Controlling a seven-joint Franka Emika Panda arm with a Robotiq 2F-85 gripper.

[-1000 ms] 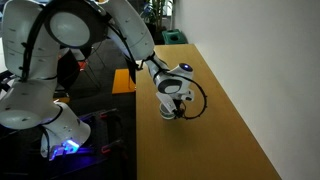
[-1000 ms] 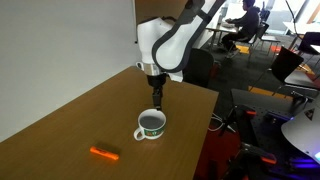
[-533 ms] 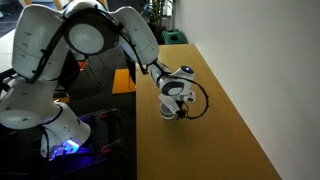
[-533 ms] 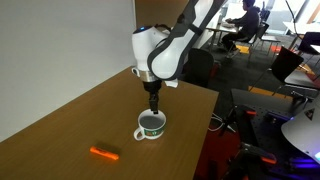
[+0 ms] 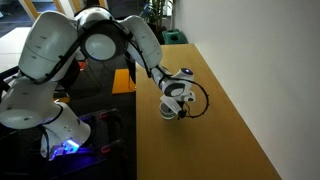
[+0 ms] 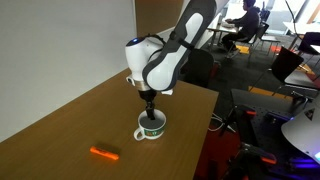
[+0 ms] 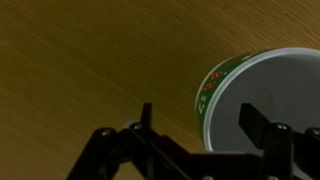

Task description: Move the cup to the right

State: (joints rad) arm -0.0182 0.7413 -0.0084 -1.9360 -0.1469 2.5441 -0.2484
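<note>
**A:** Neighbours of the tool (image 6: 150,113), nearest first?

**B:** The cup lies right beneath it. Past the handle side of the cup (image 6: 155,132), well apart from the tool, a small orange object (image 6: 104,154) lies flat on the wood. Farther off, a pale wall (image 6: 60,40) runs along the counter's edge. Beyond the opposite edge stands dark office furniture (image 6: 287,62), too blurred to detail.

**A:** Anything on the tool itself?

**B:** In an exterior view a black cable (image 5: 201,100) loops out from its side. I cannot tell whether it touches the counter.

**A:** And the cup?

**B:** It is white with a green patterned band, and it stands upright on the counter directly under the tool. In the wrist view one finger (image 7: 146,112) hangs outside the cup's wall, with a strip of wood showing between them. The other finger (image 7: 250,118) sits inside the rim.

**A:** Gripping?

**B:** No. The jaws are spread and straddle the wall without pinching it.
</note>
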